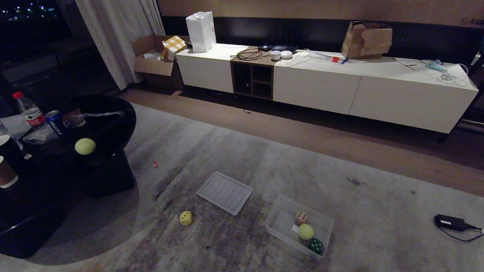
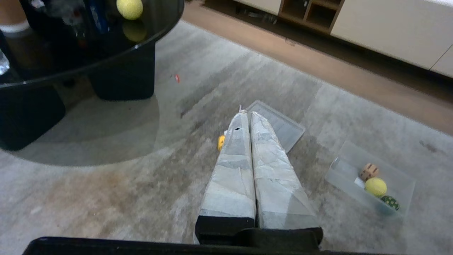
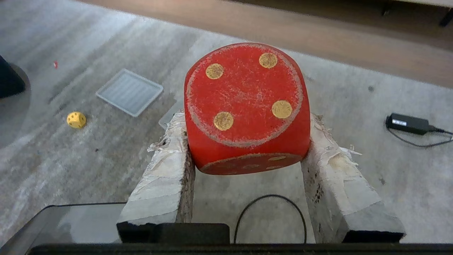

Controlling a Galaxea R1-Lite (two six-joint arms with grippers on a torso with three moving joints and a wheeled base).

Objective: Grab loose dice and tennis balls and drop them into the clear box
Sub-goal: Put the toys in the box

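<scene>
One scuffed red die (image 3: 246, 106) clamped in taped right gripper (image 3: 247, 141), left gripper (image 2: 247, 115) pressed together, translucent clear box (image 1: 327, 224) on carpet

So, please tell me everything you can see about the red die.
The red die is a rounded-corner cube with a scuffed, scratched surface and gold-coloured pips. The face toward the right wrist camera shows four pips inside a worn ring; a lower face shows more pips. It is off the floor, clamped between the two tape-wrapped fingers of the right tool, which press its two opposite sides. Below it lies the grey carpet. Nothing else touches it.
</scene>
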